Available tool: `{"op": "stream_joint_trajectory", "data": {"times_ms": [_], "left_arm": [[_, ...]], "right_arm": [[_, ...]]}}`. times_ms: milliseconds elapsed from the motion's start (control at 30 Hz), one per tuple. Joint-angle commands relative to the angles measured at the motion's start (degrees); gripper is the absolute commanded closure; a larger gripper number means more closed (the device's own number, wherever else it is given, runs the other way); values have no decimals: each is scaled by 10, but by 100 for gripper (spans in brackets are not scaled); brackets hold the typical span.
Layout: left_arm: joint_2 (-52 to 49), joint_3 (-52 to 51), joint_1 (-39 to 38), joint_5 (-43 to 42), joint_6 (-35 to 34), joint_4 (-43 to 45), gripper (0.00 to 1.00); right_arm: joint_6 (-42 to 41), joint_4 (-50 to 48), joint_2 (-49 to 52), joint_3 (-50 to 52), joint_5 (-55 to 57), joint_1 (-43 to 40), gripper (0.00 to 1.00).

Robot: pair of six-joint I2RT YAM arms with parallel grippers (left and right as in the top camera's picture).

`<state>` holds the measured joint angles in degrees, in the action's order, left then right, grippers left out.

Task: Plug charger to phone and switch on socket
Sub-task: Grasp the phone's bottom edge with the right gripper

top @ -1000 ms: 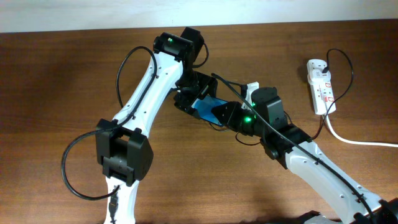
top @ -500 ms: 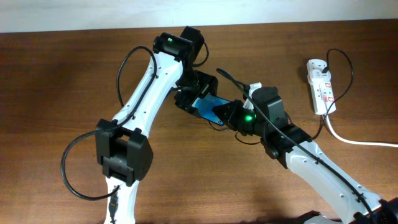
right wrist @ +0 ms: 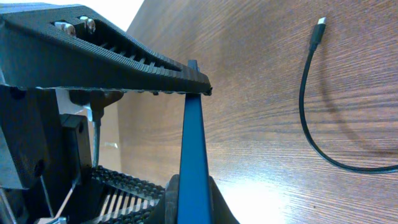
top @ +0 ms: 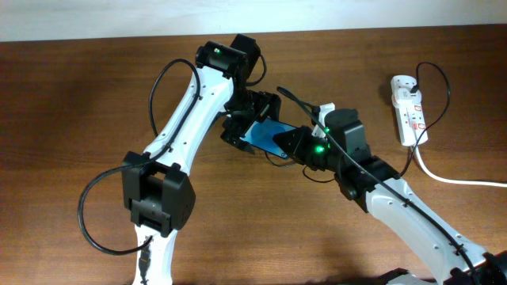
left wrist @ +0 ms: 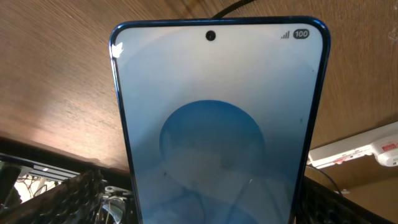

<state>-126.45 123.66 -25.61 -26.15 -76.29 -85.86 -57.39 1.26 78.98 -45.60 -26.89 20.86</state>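
Near 3 o'clock on the worktop lies the socket; the charger tip rests loose on the wood. At centre, the right pincer, reaching from 4 o'clock, pinches the phone; the left pincer straddles it, spread wide.

Left tool spread wide, right tool pinched tight.

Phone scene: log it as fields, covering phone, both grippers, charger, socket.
phone: screen lit, gripped at one end
right gripper: shut on phone
left gripper: open, straddling phone
charger: loose on table, connector unplugged
socket: far right, switch state unclear
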Motion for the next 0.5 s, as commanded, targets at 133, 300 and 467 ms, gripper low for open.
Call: {"op": "stream_joint_trajectory", "data": {"times_ms": [133,300,467], "left_arm": [[-2,13,-2,-6,56,19,0],[-2,13,4,-28,130,44,0],[-2,13,7,-37,130,56,1]], "right_arm": [[11,-3,1,-11,-38,-48,96],[11,0,1,-11,-46,-66,96],[11,0,1,-11,-55,-66,96]]}}
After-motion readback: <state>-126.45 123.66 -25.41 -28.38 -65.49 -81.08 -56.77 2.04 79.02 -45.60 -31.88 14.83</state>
